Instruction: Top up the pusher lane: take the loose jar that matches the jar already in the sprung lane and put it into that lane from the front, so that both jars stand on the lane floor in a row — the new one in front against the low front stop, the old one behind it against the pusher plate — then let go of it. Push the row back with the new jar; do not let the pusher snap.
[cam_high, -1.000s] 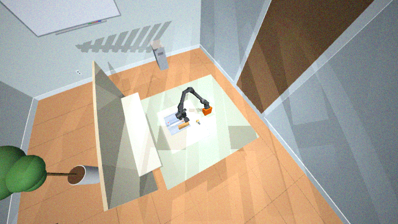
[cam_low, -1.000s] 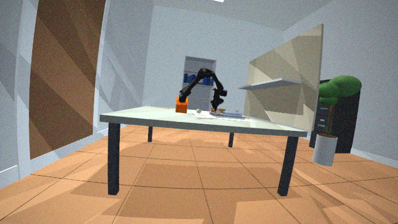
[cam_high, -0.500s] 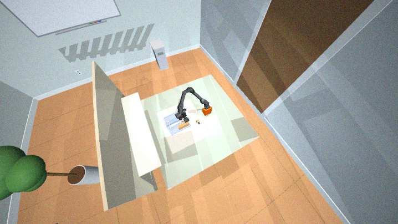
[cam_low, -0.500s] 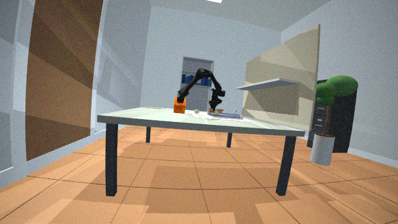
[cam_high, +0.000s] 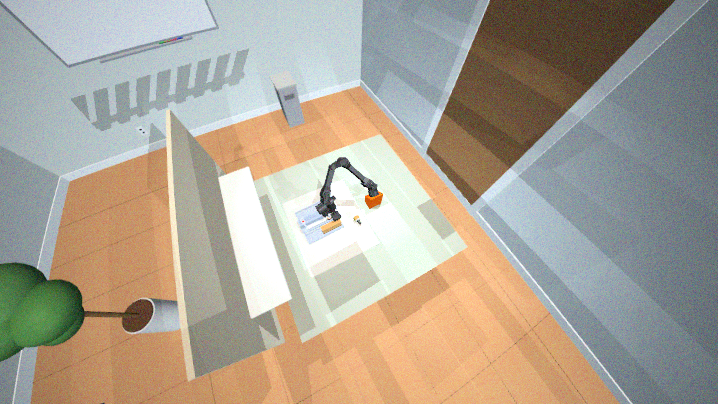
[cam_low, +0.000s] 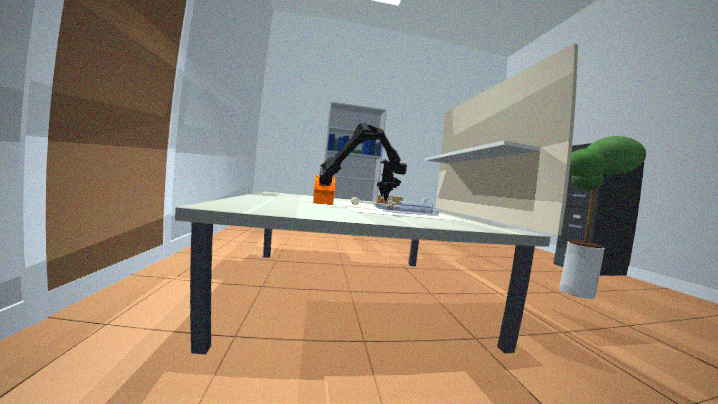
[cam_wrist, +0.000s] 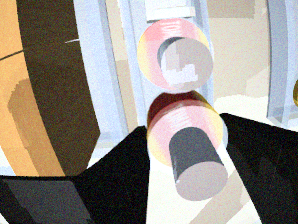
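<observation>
My gripper (cam_wrist: 182, 127) (cam_high: 336, 217) (cam_low: 385, 197) is shut on a pink jar (cam_wrist: 162, 134) with a yellowish rim, a dark red side and a dark knob with a grey end. Its knob leans toward the bottom of the wrist view, so the jar looks tilted. A similar pink jar (cam_wrist: 149, 56) with a grey knob stands in the lane (cam_wrist: 134, 75), close behind the held one. The white pusher plate (cam_wrist: 171, 13) is behind that jar. The held jar is at the lane's front end. The front stop and the held jar's base are hidden, so I cannot tell whether it touches the lane floor.
The pale blue rack (cam_high: 310, 236) (cam_low: 419, 207) has neighbouring lane walls on both sides. A long orange-brown block (cam_high: 330, 227) lies beside the gripper. A small loose item (cam_high: 356, 219) (cam_low: 354, 200) lies between rack and orange arm base (cam_high: 373, 200) (cam_low: 323, 194). A gold item (cam_wrist: 296, 92) shows at the wrist view's right edge.
</observation>
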